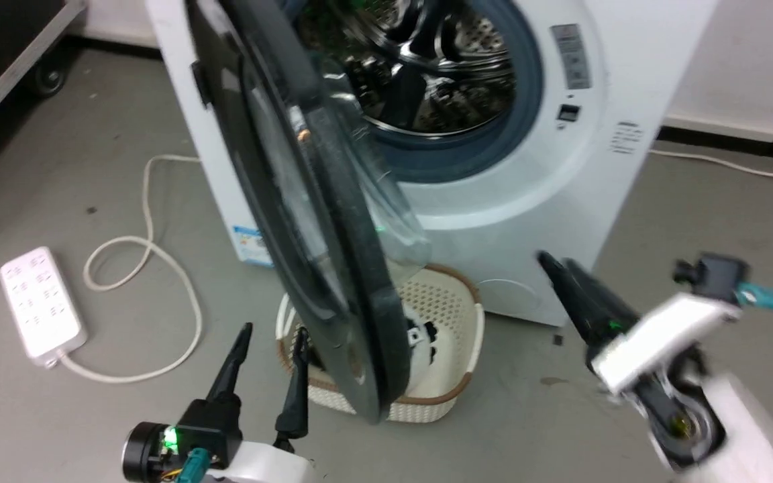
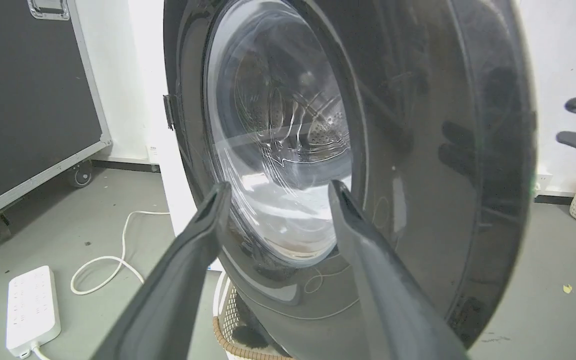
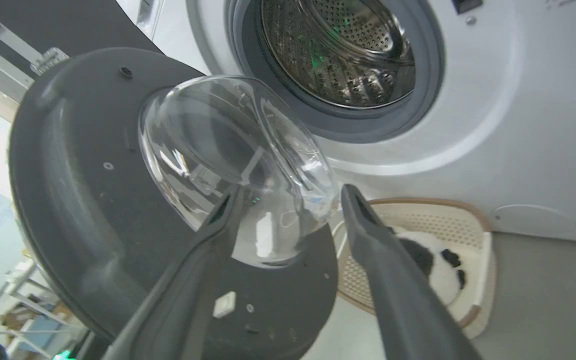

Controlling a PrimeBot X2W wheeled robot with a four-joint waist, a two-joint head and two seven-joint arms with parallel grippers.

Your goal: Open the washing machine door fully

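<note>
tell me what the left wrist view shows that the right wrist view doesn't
Left wrist view: the door's glossy outer face, a power strip with its white cable on the floor, and a black wheeled case. Right wrist view: the door's inner side with the bulging glass, the steel drum, and a black and white thing lying in the basket. Shared: the door swung partway open, the white machine and the basket.

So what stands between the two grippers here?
The washing machine door, swung out edge-on, with the left gripper at its outer face and the right gripper on its glass-bowl side; the head view shows it.
</note>
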